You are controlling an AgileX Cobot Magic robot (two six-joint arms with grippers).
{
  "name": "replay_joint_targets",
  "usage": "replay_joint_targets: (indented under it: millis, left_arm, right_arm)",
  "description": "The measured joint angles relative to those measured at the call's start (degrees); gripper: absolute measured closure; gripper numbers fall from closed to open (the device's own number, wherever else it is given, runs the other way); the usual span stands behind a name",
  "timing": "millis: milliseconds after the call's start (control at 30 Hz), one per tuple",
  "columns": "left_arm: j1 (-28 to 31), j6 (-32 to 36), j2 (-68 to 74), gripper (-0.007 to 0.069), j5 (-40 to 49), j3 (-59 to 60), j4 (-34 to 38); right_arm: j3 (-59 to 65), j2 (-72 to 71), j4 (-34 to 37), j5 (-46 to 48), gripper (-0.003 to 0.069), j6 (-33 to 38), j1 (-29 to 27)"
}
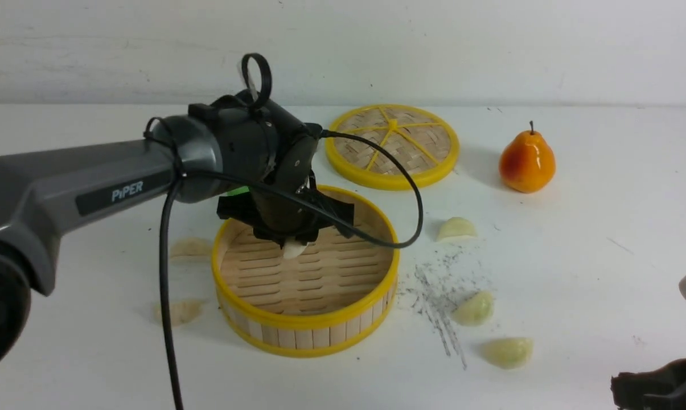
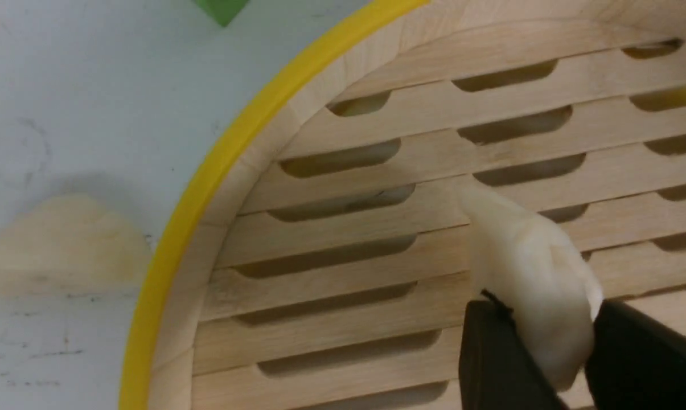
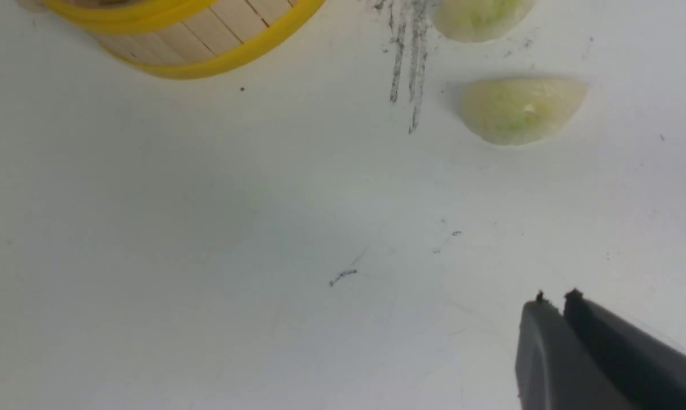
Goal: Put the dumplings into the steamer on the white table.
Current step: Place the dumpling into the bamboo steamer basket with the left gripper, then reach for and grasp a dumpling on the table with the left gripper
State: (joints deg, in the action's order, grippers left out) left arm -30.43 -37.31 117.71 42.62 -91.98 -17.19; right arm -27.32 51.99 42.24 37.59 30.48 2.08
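Observation:
My left gripper (image 1: 293, 244) hangs inside the steamer (image 1: 305, 322), shut on a cream dumpling (image 1: 295, 249). In the left wrist view the black fingers (image 2: 493, 353) pinch that dumpling (image 2: 528, 262) just over the slatted floor, near the middle of the steamer. Two more cream dumplings (image 1: 190, 248) (image 1: 179, 310) lie on the white table (image 1: 593, 273) left of the steamer; one (image 2: 64, 239) shows outside the rim. Three pale green dumplings (image 1: 456, 229) (image 1: 475, 308) (image 1: 508, 351) lie to the right. My right gripper (image 3: 556, 296) is shut and empty above bare table, near two green dumplings (image 3: 519, 108) (image 3: 479, 17).
The woven yellow-rimmed lid (image 1: 392, 145) lies flat behind the steamer. An orange pear (image 1: 526, 162) stands at the back right. A green cube (image 2: 223, 8) sits just outside the steamer's far-left wall. Grey scuff marks (image 1: 439, 302) streak the table right of the steamer.

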Motion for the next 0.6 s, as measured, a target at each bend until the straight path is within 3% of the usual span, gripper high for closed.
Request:
replay_joint_targets:
  millis: [233, 600]
  left_arm:
    - [0.0, -1.43, 1.77, 0.0279, 1.71, -0.53, -0.33]
    - [1.71, 2.3, -14.39, 0.0275, 20.71, -0.73, -6.53]
  right_arm:
    - [0.0, 0.0, 0.18, 0.0, 0.0611, 0.3, 0.0]
    - [0.0, 0.0, 0.41, 0.0, 0.0601, 0.3, 0.0]
